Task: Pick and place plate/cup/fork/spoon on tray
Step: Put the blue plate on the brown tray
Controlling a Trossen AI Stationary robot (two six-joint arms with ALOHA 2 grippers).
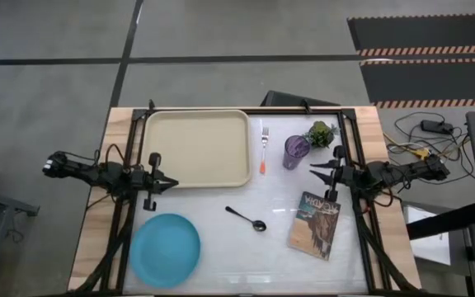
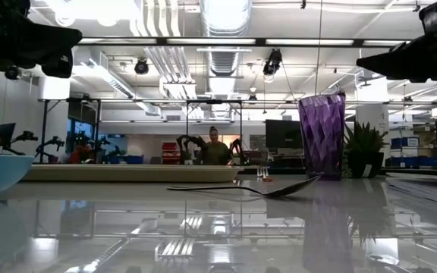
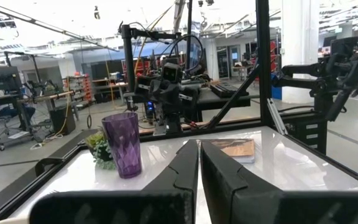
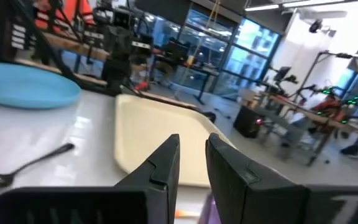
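The cream tray [image 1: 196, 148] lies at the far left of the table. The orange-handled fork [image 1: 264, 148] lies just right of it, and the purple cup [image 1: 295, 151] stands upright right of the fork. The dark spoon [image 1: 246, 219] lies mid-table. The light-blue plate [image 1: 165, 249] lies flat at the near left. My left gripper [image 1: 171, 182] hovers shut over the tray's near left corner, pointing right. My right gripper [image 1: 312, 168] hovers just near of the cup, pointing left, with a narrow gap between its fingers [image 4: 192, 155]. Both are empty.
A small green potted plant [image 1: 322, 132] stands right of the cup. A book with a picture cover [image 1: 315, 224] lies at the near right. Bare white table lies between the spoon, the plate and the book. A person stands far off in the room [image 2: 215, 150].
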